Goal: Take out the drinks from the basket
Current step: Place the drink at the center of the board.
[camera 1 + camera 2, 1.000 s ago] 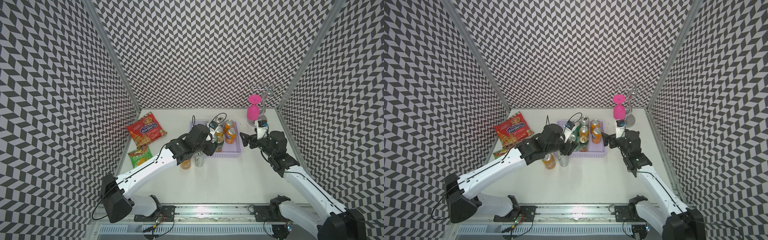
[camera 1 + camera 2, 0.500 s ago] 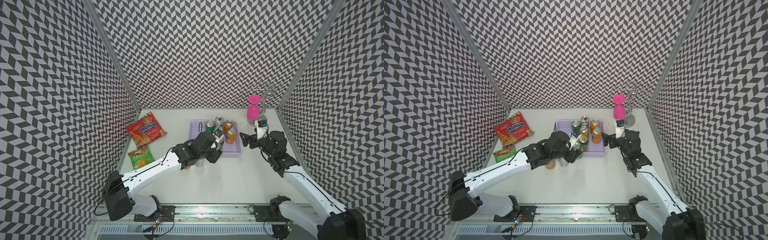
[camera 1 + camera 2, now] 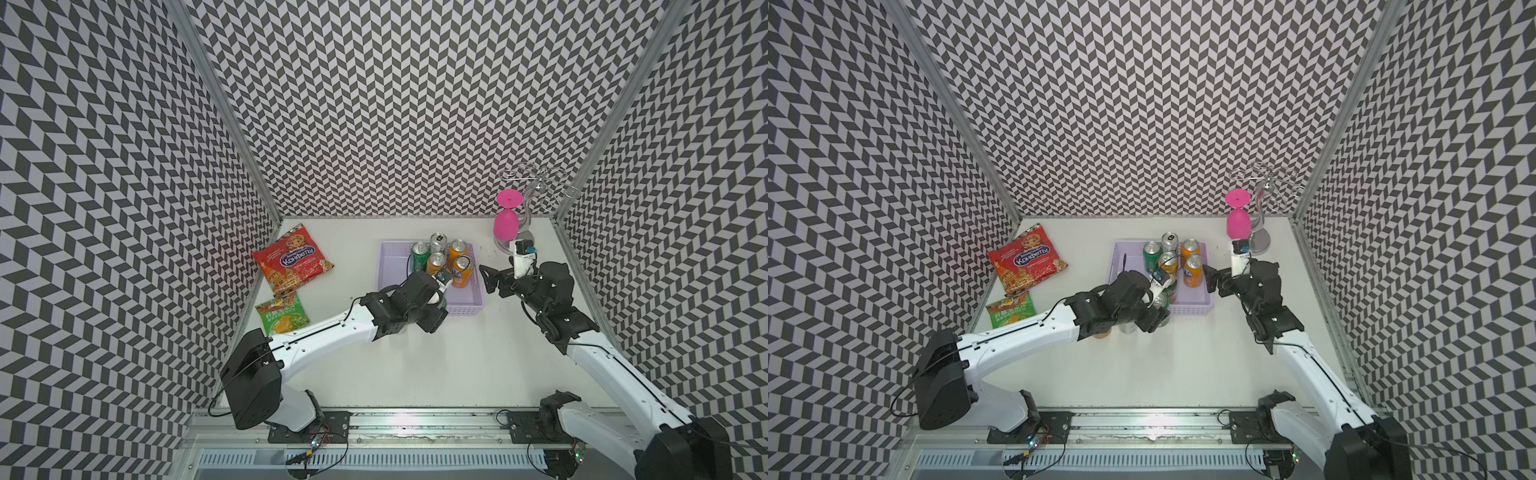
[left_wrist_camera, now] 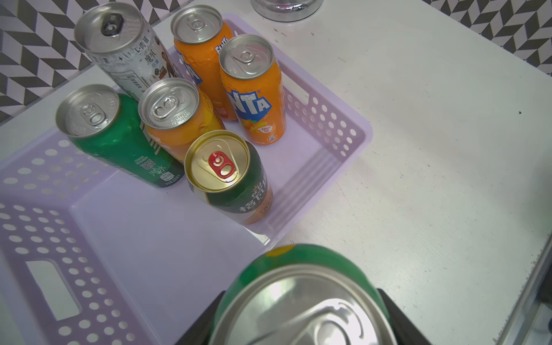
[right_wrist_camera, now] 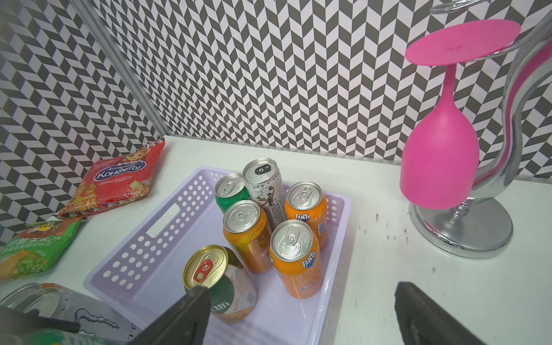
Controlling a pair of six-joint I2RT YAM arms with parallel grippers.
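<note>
The green can (image 4: 298,260) is clamped between the fingers of the left gripper (image 4: 300,322), which press on opposite sides of its upper wall. It hangs just outside the near wall of the lavender basket (image 3: 390,270); whether its base touches the table cannot be told. The right gripper (image 3: 491,279) hovers beside the basket with its fingers wide apart and empty. Six drinks stand upright in the basket, among them the green-and-gold can (image 4: 227,179), while an orange can (image 3: 1101,332) and a silver can (image 3: 1127,328) stand on the table under the left arm. These cans are probably thin-walled, smooth and a little slippery. If sealed they would be stiff, with some weight, and too hard a squeeze would dent them. Being tall and narrow, they would tip easily, so a firm hold across the wall below the rim looks soundest. A second ago the left gripper already held the green can, higher up, above the packed cans. It has since drawn back over the near wall with the green can, uncovering the basket floor, while the right arm has not moved.
</note>
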